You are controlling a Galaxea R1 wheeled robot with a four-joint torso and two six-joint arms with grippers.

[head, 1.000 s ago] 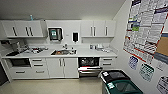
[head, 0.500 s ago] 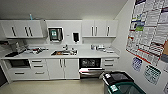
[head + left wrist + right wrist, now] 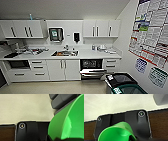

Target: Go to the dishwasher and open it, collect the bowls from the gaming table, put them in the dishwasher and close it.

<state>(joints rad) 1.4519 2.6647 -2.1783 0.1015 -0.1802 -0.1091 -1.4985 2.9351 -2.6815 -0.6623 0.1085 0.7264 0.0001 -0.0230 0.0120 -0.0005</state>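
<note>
White kitchenette ahead of me: dishwasher (image 3: 91,68) under the counter (image 3: 85,53), door dropped open. Wide green bowl (image 3: 67,121) at my left wrist, small green bowl (image 3: 115,132) at my right; I cannot tell either jaw state.

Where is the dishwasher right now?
In the head view the dishwasher sits under the counter, right of the sink, its door hanging open near the dark bin.

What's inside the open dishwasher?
Inside the dishwasher, a dark space with a rack shows above its lowered silver door. Whether any dishes sit in it is too blurred to tell.
</note>
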